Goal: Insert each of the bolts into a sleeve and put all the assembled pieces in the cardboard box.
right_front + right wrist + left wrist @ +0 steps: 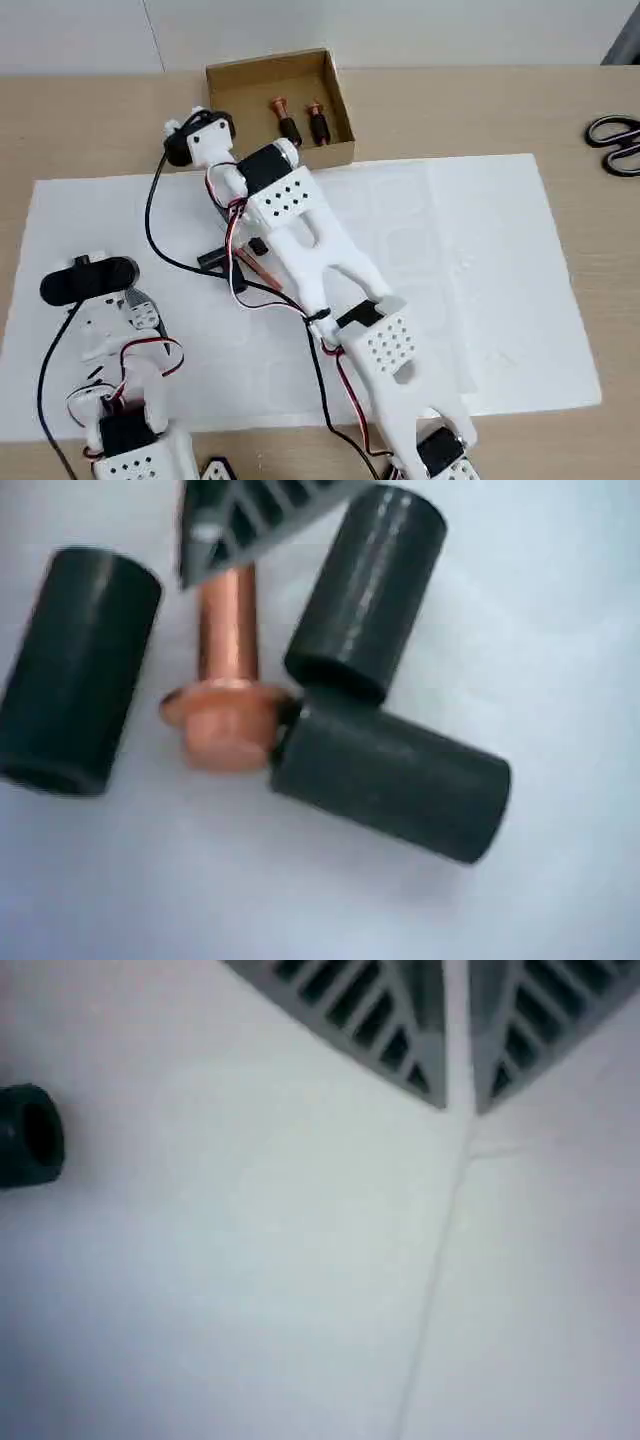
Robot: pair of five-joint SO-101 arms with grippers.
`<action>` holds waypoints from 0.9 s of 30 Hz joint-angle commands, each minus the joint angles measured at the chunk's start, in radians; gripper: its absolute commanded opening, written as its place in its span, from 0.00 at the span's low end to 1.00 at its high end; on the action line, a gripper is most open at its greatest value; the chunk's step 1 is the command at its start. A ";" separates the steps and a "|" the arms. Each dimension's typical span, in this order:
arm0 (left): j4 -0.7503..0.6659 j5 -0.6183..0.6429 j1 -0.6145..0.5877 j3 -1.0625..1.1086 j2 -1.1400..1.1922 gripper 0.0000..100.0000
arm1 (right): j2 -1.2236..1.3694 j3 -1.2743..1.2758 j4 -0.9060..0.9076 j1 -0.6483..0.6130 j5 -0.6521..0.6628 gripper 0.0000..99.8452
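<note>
Right fingers [260,515] overlie the bolt [225,695], presumably to grasp it; their spread cannot be told. Sleeves [390,775] crowd the bolt. Left fingers [380,1020] narrow, empty.

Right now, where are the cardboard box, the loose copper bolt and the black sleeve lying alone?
cardboard box [250,95], high view, bare floor.
copper bolt [228,640], right wrist view, shaft.
lone sleeve [18,1140], left wrist view, outer wall.
</note>
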 commanded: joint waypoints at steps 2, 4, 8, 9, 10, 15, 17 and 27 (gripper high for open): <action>-0.021 -0.008 -0.008 -0.010 -0.012 0.01 | 0.019 -0.009 -0.035 -0.004 0.003 0.15; -0.021 -0.008 -0.008 -0.010 -0.012 0.01 | 0.038 -0.009 -0.048 -0.004 0.003 0.15; -0.023 -0.008 -0.006 -0.010 -0.012 0.01 | 0.081 -0.009 -0.082 -0.004 0.002 0.15; -0.023 -0.008 -0.006 -0.010 -0.012 0.01 | 0.090 -0.009 -0.085 -0.004 0.002 0.15; -0.023 -0.008 -0.006 -0.010 -0.012 0.01 | 0.099 -0.009 -0.091 -0.004 0.002 0.15; -0.023 -0.008 -0.003 -0.010 -0.012 0.01 | 0.142 -0.009 -0.104 -0.004 0.002 0.15; -0.023 -0.008 -0.003 -0.010 -0.012 0.01 | 0.156 -0.009 -0.105 -0.002 0.002 0.15; -0.023 -0.008 -0.003 -0.010 -0.012 0.01 | 0.206 -0.009 -0.154 -0.001 0.002 0.14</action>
